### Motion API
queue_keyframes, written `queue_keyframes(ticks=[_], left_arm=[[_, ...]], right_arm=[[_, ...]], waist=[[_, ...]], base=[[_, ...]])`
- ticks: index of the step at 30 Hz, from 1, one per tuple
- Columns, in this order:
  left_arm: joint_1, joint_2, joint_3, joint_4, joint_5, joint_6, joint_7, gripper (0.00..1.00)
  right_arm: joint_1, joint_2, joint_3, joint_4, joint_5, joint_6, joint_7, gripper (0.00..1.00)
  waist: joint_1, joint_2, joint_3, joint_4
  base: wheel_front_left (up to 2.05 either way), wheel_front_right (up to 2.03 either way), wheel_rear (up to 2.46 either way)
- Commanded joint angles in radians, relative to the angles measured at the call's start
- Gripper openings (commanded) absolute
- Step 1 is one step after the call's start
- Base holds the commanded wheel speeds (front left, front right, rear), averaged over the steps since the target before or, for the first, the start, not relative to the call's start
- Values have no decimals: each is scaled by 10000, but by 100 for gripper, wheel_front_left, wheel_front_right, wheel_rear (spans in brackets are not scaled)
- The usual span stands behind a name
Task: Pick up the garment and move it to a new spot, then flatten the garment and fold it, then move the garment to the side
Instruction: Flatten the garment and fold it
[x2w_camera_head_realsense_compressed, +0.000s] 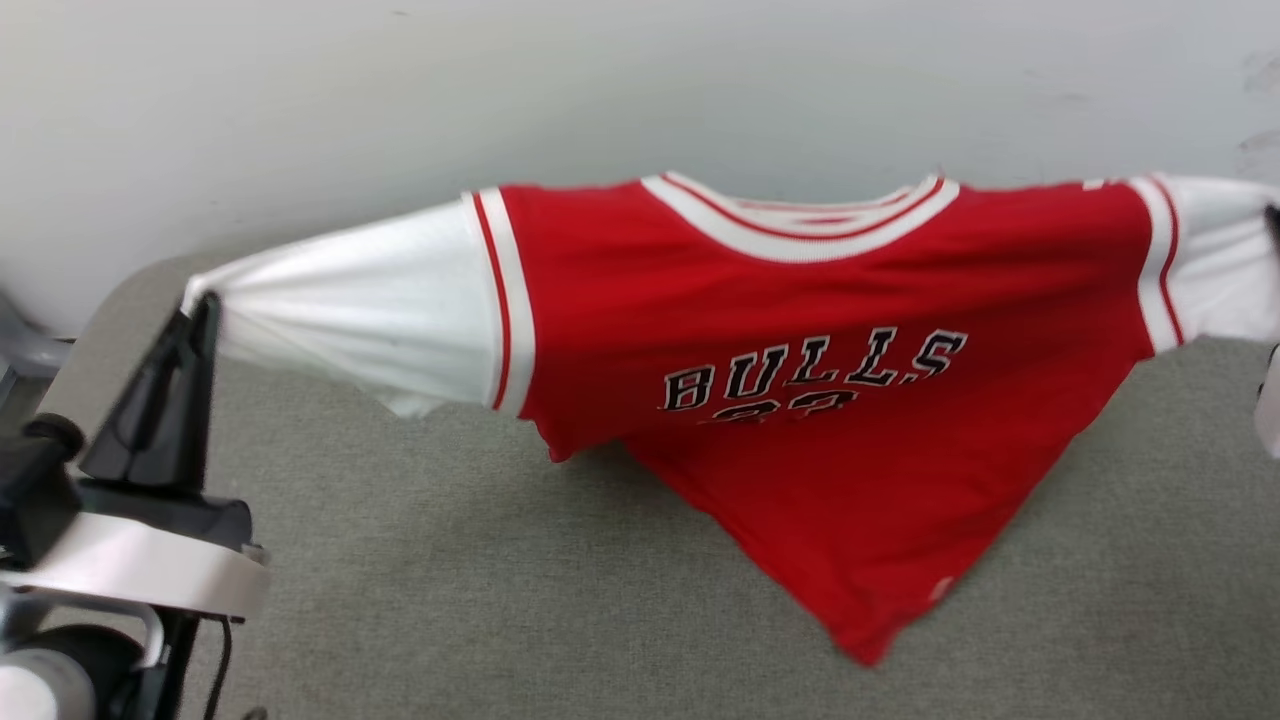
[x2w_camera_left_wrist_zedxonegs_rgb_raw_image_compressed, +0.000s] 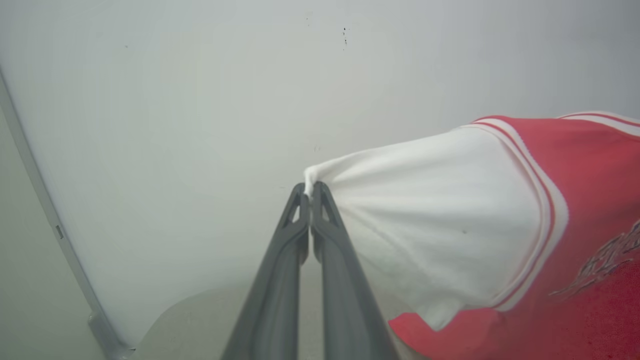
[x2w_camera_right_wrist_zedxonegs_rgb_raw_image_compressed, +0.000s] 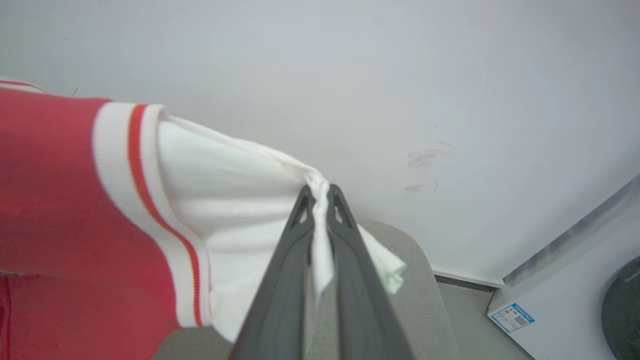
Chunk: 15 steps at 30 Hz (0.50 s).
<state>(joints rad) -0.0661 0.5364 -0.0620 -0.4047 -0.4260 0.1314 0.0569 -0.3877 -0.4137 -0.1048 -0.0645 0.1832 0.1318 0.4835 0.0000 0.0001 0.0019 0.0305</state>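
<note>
The garment (x2w_camera_head_realsense_compressed: 800, 330), a red jersey with white short sleeves, striped collar and black-and-white chest lettering, hangs stretched wide above the grey table, its lower hem drooping to a point on the surface. My left gripper (x2w_camera_head_realsense_compressed: 198, 305) is shut on the tip of the white sleeve at the left; in the left wrist view the gripper (x2w_camera_left_wrist_zedxonegs_rgb_raw_image_compressed: 311, 189) pinches that sleeve (x2w_camera_left_wrist_zedxonegs_rgb_raw_image_compressed: 430, 220). My right gripper (x2w_camera_right_wrist_zedxonegs_rgb_raw_image_compressed: 319, 190) is shut on the other white sleeve (x2w_camera_right_wrist_zedxonegs_rgb_raw_image_compressed: 235, 210), whose cloth runs down between the fingers. In the head view that sleeve (x2w_camera_head_realsense_compressed: 1220, 255) reaches the right edge.
A grey fabric-covered table (x2w_camera_head_realsense_compressed: 450, 560) with rounded corners lies under the garment, set against a pale wall (x2w_camera_head_realsense_compressed: 500, 90). In the right wrist view a white box (x2w_camera_right_wrist_zedxonegs_rgb_raw_image_compressed: 565, 295) with a blue label stands on the floor beside the table's corner.
</note>
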Motion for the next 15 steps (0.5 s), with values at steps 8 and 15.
queue_keyframes(ticks=[8, 15], left_arm=[[-1279, 516, 923, -709, -88, -26, -465, 0], [-2590, 1127, 1255, -482, -343, -395, -289, 0]], right_arm=[[-1250, 60, -374, -1245, -80, -21, 136, 0], [-2438, -196, -222, -1199, -99, -21, 355, 0]], waist=[[0, -1, 326, -319], [0, -1, 1107, -425]], base=[[0, 0, 0], [0, 0, 0]])
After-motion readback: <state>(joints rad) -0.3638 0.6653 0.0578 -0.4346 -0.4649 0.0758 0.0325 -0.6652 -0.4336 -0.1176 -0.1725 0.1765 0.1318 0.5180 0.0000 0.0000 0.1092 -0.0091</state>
